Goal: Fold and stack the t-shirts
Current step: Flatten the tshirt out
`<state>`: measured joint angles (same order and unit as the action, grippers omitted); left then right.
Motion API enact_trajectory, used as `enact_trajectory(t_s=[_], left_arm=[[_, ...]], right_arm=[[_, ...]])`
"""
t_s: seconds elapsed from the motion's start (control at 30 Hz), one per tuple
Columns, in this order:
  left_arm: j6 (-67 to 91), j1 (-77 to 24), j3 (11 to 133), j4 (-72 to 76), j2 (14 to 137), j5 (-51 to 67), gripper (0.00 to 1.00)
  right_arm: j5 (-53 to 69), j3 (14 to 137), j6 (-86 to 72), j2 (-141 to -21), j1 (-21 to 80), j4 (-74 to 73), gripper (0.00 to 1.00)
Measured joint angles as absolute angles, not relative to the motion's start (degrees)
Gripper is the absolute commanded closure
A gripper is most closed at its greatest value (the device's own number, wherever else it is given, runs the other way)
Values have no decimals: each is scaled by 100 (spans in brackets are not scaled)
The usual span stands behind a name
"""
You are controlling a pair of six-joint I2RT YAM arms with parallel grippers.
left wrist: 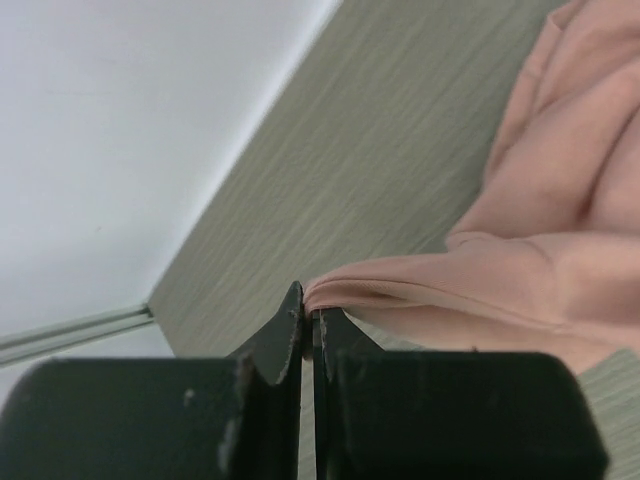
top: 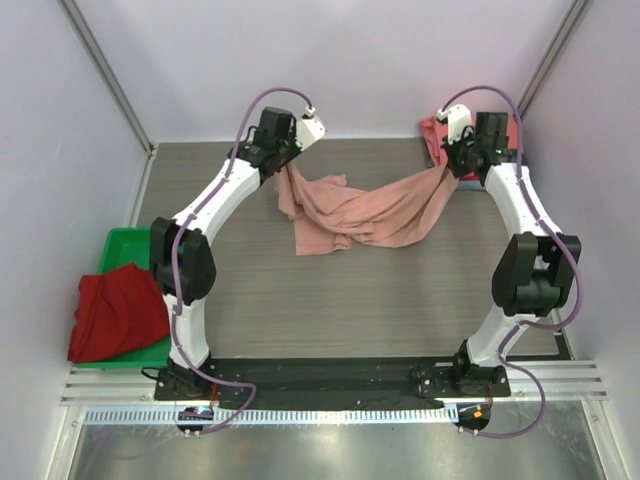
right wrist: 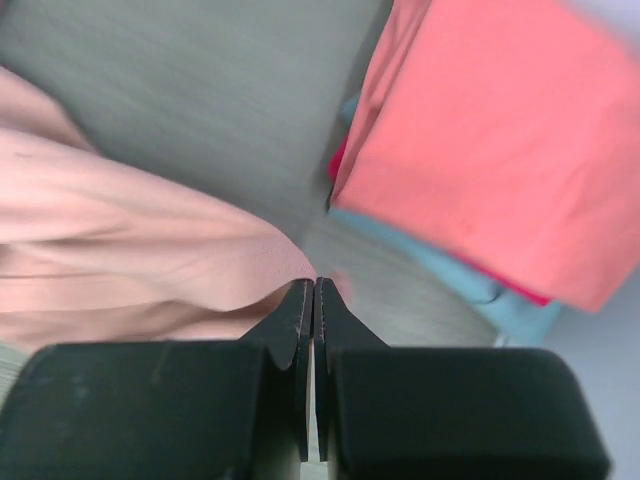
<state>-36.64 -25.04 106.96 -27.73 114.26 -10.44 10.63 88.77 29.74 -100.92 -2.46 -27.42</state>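
**Q:** What are your claws gripping?

**A:** My left claw (left wrist: 307,315) is clamping one edge of the pink shirt (top: 360,215), and my right claw (right wrist: 314,290) is clamping the opposite edge. The fingers of each are pressed together on the cloth. The shirt is sagging between the two claws, and its middle is bunching in wrinkles on the table (top: 300,300) below them.

**Q:** How far along is the work?

**A:** I am judging it partly done. Just beyond my right claw, a coral shirt (right wrist: 490,150) is lying folded flat on top of a blue-grey shirt (right wrist: 515,318). A sliver of red is showing between them. That is the stack under way. The pink shirt is not yet lying flat, so its folding is only beginning.

**Q:** And what is waiting?

**A:** Well apart from my left claw, out to its side and back toward my base, a dark red shirt (top: 115,310) is lying crumpled, partly over a green tray (top: 120,245). I am expecting to spread, fold and stack the pink shirt, then do the same with the dark red one.
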Motion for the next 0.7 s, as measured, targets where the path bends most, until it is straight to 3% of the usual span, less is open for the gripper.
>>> enact_trajectory(t_s=[0.13,0.53,0.7], left_arm=[[-3715,-2368,10501,-2652,10790,-1133,100],[-3505,-2333,10169,-2842,7338,-1125,100],[-3531,-2333,10407,-2985,6954,-1070,100]], right_arm=[[1365,9159,2847,-9570,-257,-2742,99],[2788,9441,2351,-6770,-154,-3638,99],[2847,9675,2198,-5975,-154,-3975,99]])
